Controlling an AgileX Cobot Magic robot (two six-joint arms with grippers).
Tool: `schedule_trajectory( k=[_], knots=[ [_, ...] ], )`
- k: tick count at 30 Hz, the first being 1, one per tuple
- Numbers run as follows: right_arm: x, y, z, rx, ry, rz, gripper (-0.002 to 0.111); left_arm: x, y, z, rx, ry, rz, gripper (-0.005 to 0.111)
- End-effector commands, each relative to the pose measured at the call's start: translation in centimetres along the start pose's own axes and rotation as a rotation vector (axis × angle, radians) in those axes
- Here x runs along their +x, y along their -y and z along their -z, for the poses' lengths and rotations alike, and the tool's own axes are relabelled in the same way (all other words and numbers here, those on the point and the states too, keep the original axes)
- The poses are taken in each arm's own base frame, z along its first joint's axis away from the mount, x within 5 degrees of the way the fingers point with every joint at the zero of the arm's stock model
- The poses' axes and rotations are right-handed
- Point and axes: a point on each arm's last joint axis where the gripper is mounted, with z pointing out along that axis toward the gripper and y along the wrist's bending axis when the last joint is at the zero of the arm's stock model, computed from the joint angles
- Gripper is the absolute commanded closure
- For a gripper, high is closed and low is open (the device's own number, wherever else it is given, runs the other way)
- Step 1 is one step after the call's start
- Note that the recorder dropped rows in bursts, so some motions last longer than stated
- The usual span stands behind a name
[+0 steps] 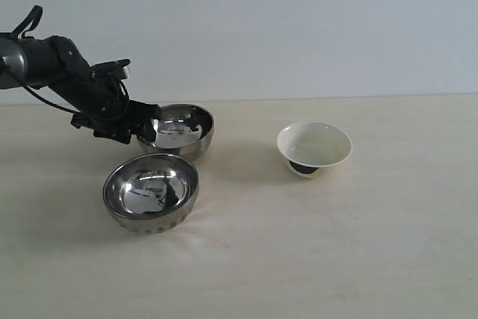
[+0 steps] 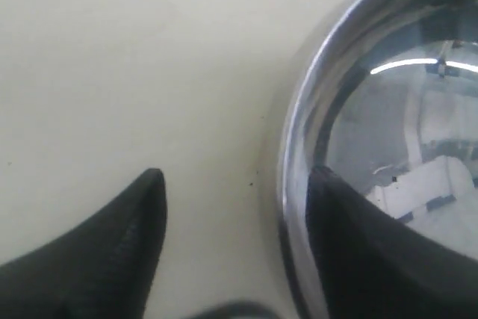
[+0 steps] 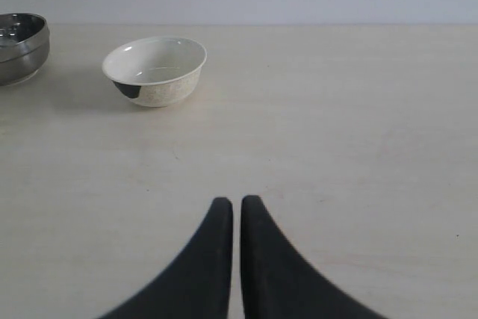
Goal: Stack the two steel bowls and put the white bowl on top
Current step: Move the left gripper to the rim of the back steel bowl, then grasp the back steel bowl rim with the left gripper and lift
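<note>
Exterior view: nothing is stacked yet. All three bowls sit separately on the tabletop (image 1: pixel 373 252). The white bowl (image 1: pixel 314 147) stands upright and alone. The rear steel bowl (image 1: pixel 179 129) lies well to the left of the white bowl, and the front steel bowl (image 1: pixel 151 192) lies left of the white bowl and closer to the camera, so the two steel bowls are just beside each other. The left tool (image 1: pixel 148 128) is at the rear steel bowl's rim, on the side away from the white bowl.

Left wrist view: the left tool (image 2: pixel 236 177) is open and straddles the rear steel bowl (image 2: pixel 403 102). One finger is inside against the wall, the other outside with bare tabletop between it and the rim. It has hold of nothing yet. I judge this to be the start of the first grasp.

Right wrist view: the right tool (image 3: pixel 236 203) is closed, empty, and well back from the white bowl (image 3: pixel 154 70). One of the steel bowls (image 3: pixel 22 44) shows left of the white bowl at the frame edge.

Left to do: lift one steel bowl into the other, then set the white bowl on top.
</note>
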Motion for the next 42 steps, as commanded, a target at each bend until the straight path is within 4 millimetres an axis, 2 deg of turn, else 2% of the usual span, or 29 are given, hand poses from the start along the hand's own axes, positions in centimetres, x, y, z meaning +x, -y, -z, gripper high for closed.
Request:
schedule_trajectory(
  k=[1, 5, 6, 12, 15, 21, 26, 33, 38, 42],
  knots=[
    [-0.1, 0.0, 0.0, 0.006, 0.009, 0.004, 0.108, -0.5, 0.4, 0.1, -0.004, 0.031, -0.014, 0.078],
    [-0.1, 0.0, 0.0, 0.006, 0.009, 0.004, 0.108, -0.5, 0.4, 0.1, -0.005, 0.031, -0.062, 0.1],
    [-0.1, 0.0, 0.0, 0.006, 0.009, 0.004, 0.108, -0.5, 0.4, 0.1, -0.005, 0.031, -0.062, 0.103],
    [-0.1, 0.0, 0.0, 0.006, 0.009, 0.004, 0.108, -0.7, 0.6, 0.3, 0.012, 0.046, -0.043, 0.103],
    [-0.1, 0.0, 0.0, 0.006, 0.009, 0.004, 0.108, -1.1, 0.8, 1.2, 0.013, 0.065, -0.047, 0.103],
    [-0.1, 0.0, 0.0, 0.006, 0.009, 0.004, 0.108, -2.4, 1.7, 5.7, 0.015, 0.105, -0.077, 0.103],
    [-0.1, 0.0, 0.0, 0.006, 0.009, 0.004, 0.108, -3.3, 3.1, 10.8, 0.032, 0.145, -0.106, 0.103],
    [-0.1, 0.0, 0.0, 0.006, 0.009, 0.004, 0.108, -2.9, 5.2, 17.0, 0.073, 0.121, -0.141, 0.103],
    [-0.1, 0.0, 0.0, 0.006, 0.009, 0.004, 0.108, -1.5, 7.3, 19.6, 0.108, 0.099, -0.164, 0.103],
    [-0.1, 0.0, 0.0, 0.006, 0.009, 0.004, 0.108, 0.3, 10.0, 20.1, 0.153, 0.087, -0.192, 0.103]
  ],
)
